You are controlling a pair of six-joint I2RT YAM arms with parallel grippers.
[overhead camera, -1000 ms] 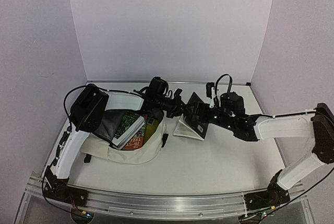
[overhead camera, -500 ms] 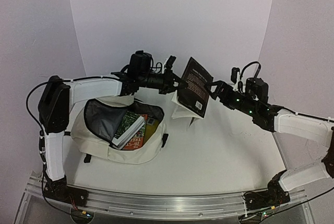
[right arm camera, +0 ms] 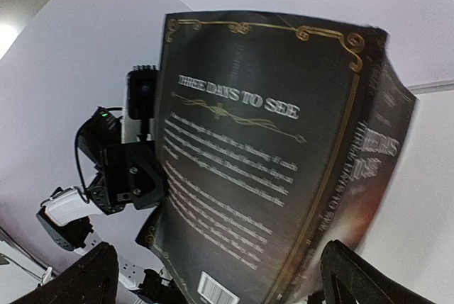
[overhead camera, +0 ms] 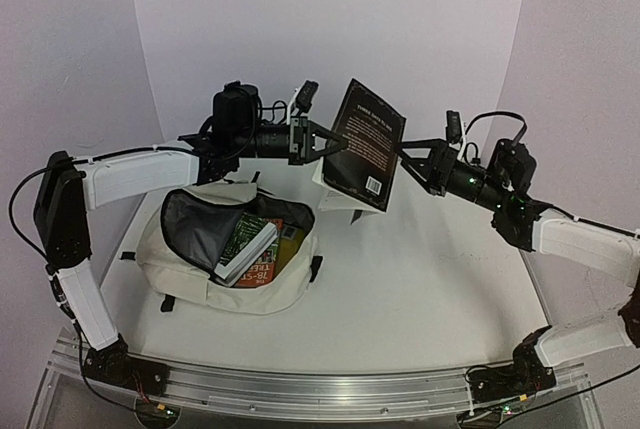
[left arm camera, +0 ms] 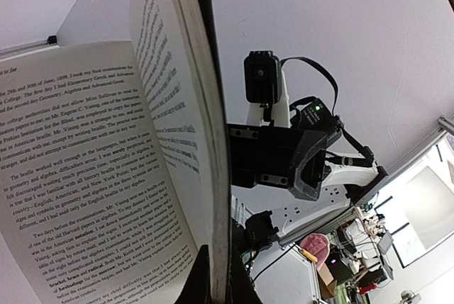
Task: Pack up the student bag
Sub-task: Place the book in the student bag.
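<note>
Right wrist: book (right arm camera: 262,162), "THREE DAYS TO SEE"

Left wrist view: the book (left arm camera: 92,176) runs off the left and bottom edges. Right wrist view: its right side is blurred; the fingers (right arm camera: 78,279) of the right gripper (right arm camera: 223,272) are cut by the bottom edge.

Overhead view looks down from behind; both wrist views closely face the book (overhead camera: 362,144) from opposite sides
</note>
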